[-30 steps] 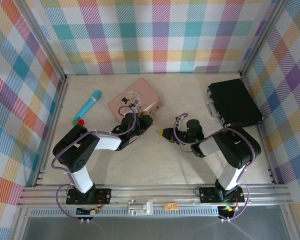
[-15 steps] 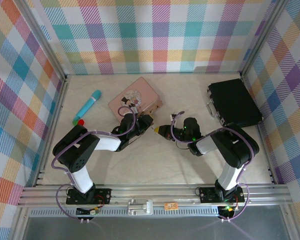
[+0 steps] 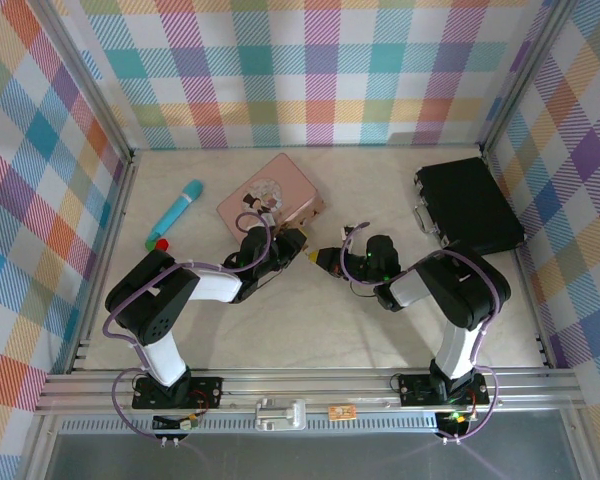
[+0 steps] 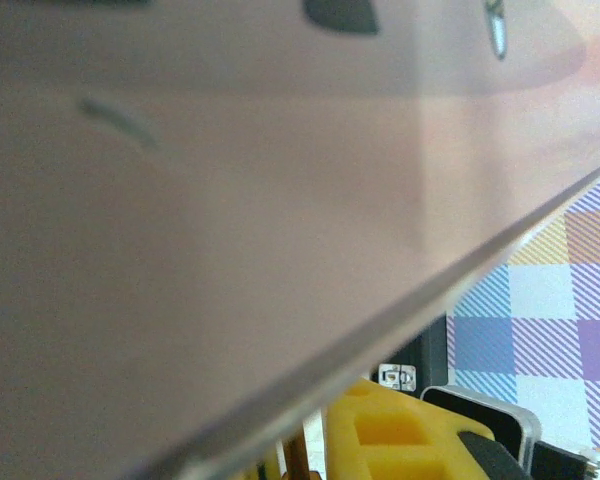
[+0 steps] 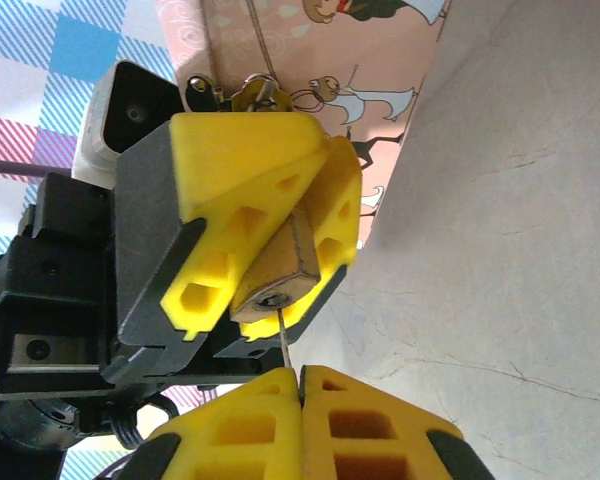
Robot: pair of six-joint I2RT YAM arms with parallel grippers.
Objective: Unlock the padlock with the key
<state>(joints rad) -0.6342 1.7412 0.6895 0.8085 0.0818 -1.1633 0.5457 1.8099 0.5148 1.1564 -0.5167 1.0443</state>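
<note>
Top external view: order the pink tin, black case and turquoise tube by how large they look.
1. black case
2. pink tin, its near edge partly covered, so slightly unsure against the case
3. turquoise tube, clearly smallest

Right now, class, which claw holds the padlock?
The left claw: it clamps the brass padlock, while the right claw pinches only the thin key.

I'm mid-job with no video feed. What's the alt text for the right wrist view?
The left gripper clamps the brass padlock, keyhole end toward the camera. The right gripper, shut at the bottom edge, pinches the thin key, which points up with its tip at the keyhole. A pink picture tin sits behind.
</note>
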